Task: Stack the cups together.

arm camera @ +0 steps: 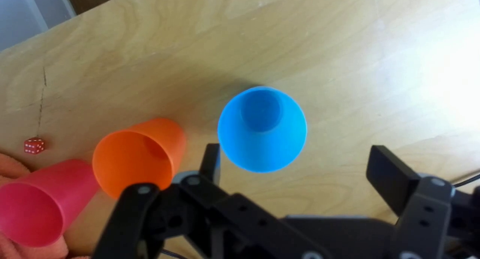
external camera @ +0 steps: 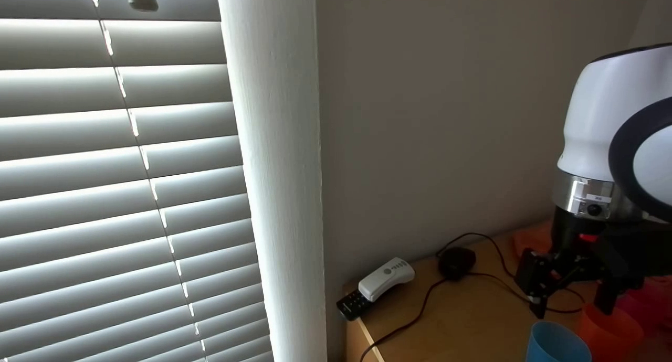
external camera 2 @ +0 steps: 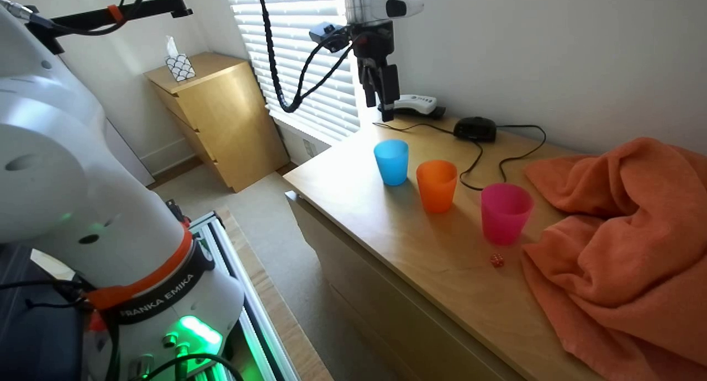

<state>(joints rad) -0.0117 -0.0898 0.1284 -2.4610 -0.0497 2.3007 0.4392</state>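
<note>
Three separate cups stand upright in a row on the wooden dresser top. The blue cup (external camera 2: 392,164) is nearest the window, the orange cup (external camera 2: 436,189) is in the middle, and the pink cup (external camera 2: 502,218) is nearest the towel. My gripper (external camera 2: 379,110) is open and empty, above the dresser near the blue cup. In the wrist view the blue cup (arm camera: 262,146) appears ahead of the open fingers (arm camera: 294,153), close to the left finger. The orange cup (arm camera: 131,161) is partly covered by the left finger's linkage. The pink cup (arm camera: 71,191) lies further left.
A red die (external camera 2: 497,260) lies by the pink cup. An orange towel (external camera 2: 635,232) covers the dresser's end. A black device (external camera 2: 475,128) with a cable lies near the wall. A white remote (external camera: 387,279) and a black remote (external camera: 354,304) lie at the corner.
</note>
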